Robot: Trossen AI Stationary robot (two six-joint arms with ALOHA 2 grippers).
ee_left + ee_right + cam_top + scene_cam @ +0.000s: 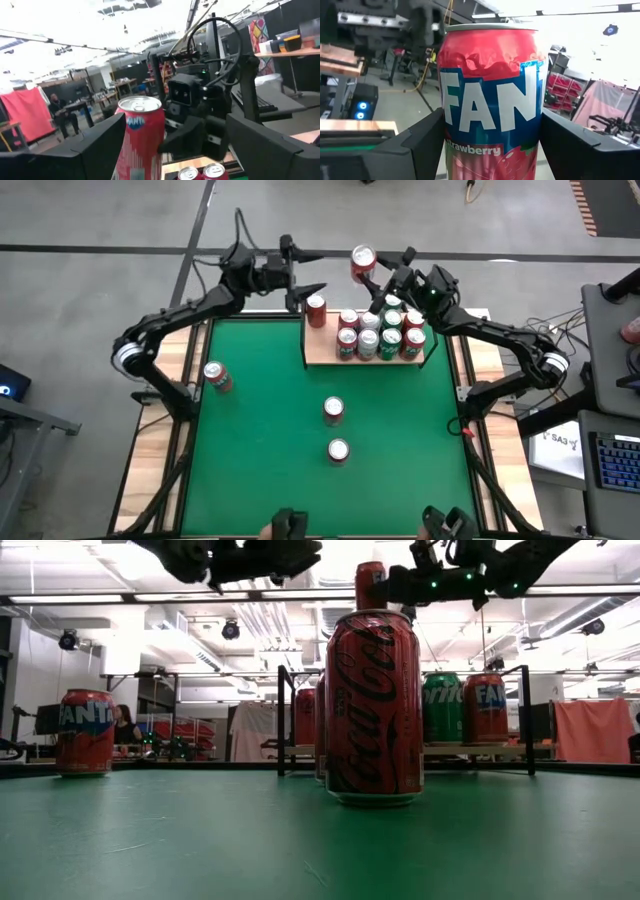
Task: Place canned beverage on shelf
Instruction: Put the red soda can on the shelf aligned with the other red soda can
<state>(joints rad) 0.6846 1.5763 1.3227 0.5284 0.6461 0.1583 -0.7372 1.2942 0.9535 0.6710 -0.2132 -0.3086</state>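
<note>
Handling first, from the high view: finding the right gripper (368,270) clamped across the body of a strawberry soda can (363,262), carrying it upright in the air just beyond the back edge of the shelf (320,348); judging the can rigid if full but thin-walled, smooth and slippery, so favouring a squeeze on the middle of the wall, never the rim. Noting the left gripper (305,292) hanging wide open and empty near the shelf's left end, beside a lone red can (316,310), with a packed cluster of cans (380,335) filling the right part of the board. Moving to the low view: seeing the held can (370,585) well above the board, a cola can (373,705) and a red Fanta can (85,730) standing loose on the green table (200,840), whose felt is looking flat and grippy enough to be keeping cans steady. Turning to the left wrist view: catching the raised can (140,135) with the other arm behind it and a person (55,107) sitting far off in an open workshop. Ending at the right wrist view: confirming both fingers pressing on the can's sides at mid-height (492,110).
</note>
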